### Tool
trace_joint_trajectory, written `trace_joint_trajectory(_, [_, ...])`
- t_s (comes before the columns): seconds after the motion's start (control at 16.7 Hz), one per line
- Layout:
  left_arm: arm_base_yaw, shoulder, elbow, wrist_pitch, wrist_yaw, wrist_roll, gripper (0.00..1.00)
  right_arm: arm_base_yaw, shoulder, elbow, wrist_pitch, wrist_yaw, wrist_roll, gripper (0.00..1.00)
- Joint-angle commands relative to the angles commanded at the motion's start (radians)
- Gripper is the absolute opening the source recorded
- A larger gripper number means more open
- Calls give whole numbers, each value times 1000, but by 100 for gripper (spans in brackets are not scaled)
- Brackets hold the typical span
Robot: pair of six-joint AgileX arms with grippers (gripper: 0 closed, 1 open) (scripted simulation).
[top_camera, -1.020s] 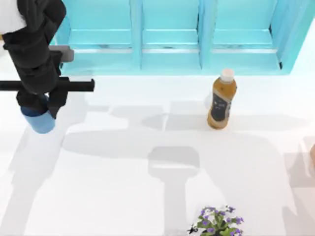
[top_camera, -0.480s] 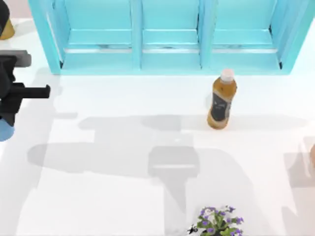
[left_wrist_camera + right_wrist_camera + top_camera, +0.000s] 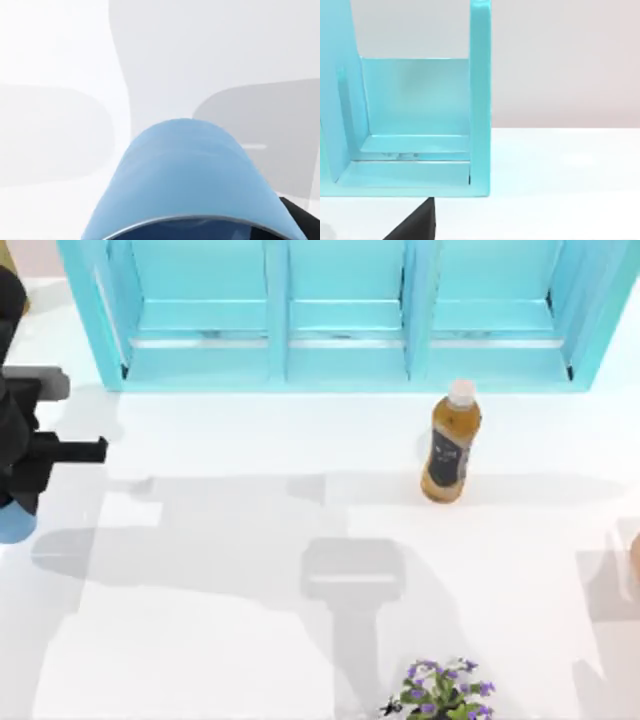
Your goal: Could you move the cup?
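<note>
While clamped in the left gripper (image 3: 14,508) at the table's (image 3: 250,640) left edge, the cup (image 3: 17,526) directly beneath it.

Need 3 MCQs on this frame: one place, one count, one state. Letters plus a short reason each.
1. Where is the cup in the top view?
A. far left edge of the table
B. beside the bottle
C. inside the shelf
2. How many bottles stand on the table?
A. one
B. two
C. three
3. What state is the bottle in?
A. lying flat
B. upright, capped
C. held by a gripper

Key: 1 A, the blue cup sits under the left gripper at the left edge. 2 A, a single amber bottle. 3 B, it stands with its white cap on, nothing touching it.
</note>
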Motion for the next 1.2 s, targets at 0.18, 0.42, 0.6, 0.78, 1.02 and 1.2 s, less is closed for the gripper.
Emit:
trace_joint_trajectory(0.18, [7, 15, -38, 54, 1, 7, 0, 0, 0, 0, 0, 0, 0, 100])
trace_joint_trajectory(0.42, [16, 36, -81, 115, 2, 14, 0, 0, 0, 0, 0, 0, 0, 100])
trace_joint_trajectory(0.6, [16, 36, -81, 115, 2, 14, 0, 0, 0, 0, 0, 0, 0, 100])
trace_joint_trajectory(0.78, [16, 36, -81, 115, 2, 14, 23, 0, 0, 0, 0, 0, 0, 100])
trace_joint_trajectory(1.02, [16, 36, -81, 115, 2, 14, 53, 0, 0, 0, 0, 0, 0, 100])
trace_joint_trajectory(1.2, [16, 36, -81, 115, 2, 14, 75, 0, 0, 0, 0, 0, 0, 100])
